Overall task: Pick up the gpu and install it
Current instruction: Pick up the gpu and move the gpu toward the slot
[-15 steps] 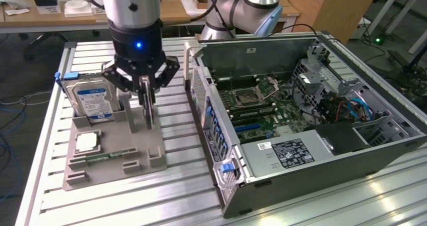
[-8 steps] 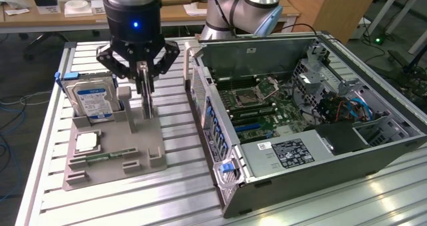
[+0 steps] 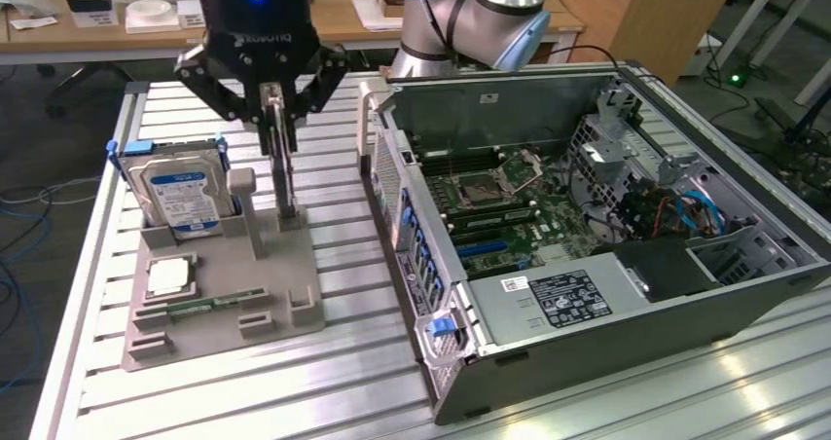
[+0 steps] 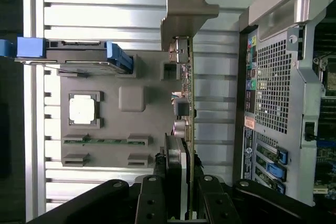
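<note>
GPU [image 3: 288,192] stands on edge in a slot of the grey holder [image 3: 221,323], gripped from above by the hand [image 3: 272,128] as I watch from the remote station. In the exterior view the hand's two fingers are closed on the card's upper part, one on each flat face. That suits a thin board, which has to stay vertical to go into a socket. The card's lower edge sits at the slot, and I cannot tell whether it has cleared it. The holder lies on the bench [image 3: 325,391] toward the edge at the exterior view's left, with the hard drive [image 3: 182,192] upright in the slot beside the card. The open computer case [image 3: 727,304] lies on its side just beside the holder, toward the exterior view's right, motherboard [image 3: 520,216] facing up so a card can be lowered straight in.

In the wrist view I look down along the GPU [image 4: 190,103], a thin line running away from the hand [image 4: 181,198]. The fingers [image 4: 152,198] flank its fan end, and its metal bracket [image 4: 184,9] is at the far end. The processor [image 4: 84,109] and memory stick [image 4: 105,140] rest in their own recesses, well apart from the grip. The case's rear panel [image 4: 273,77] runs parallel to the card, close by.
</note>
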`<state>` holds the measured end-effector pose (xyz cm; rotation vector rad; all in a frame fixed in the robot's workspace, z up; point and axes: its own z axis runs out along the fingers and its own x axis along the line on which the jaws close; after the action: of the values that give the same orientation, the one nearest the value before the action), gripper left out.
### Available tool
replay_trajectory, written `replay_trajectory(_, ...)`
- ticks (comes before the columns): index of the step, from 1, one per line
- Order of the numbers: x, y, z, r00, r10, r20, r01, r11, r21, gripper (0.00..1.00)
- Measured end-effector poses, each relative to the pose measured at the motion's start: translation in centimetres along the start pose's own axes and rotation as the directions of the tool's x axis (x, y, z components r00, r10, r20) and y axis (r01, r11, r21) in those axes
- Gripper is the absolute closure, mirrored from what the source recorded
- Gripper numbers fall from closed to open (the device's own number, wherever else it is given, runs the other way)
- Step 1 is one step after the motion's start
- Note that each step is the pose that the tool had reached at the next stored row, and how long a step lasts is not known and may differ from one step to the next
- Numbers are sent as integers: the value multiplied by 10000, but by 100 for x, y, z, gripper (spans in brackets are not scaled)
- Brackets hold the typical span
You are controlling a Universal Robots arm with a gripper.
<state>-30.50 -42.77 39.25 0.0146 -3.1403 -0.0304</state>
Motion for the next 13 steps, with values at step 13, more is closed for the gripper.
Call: replay_trajectory(13, 1, 6, -330, 10000, 0, 1, 0, 10000, -5, 72)
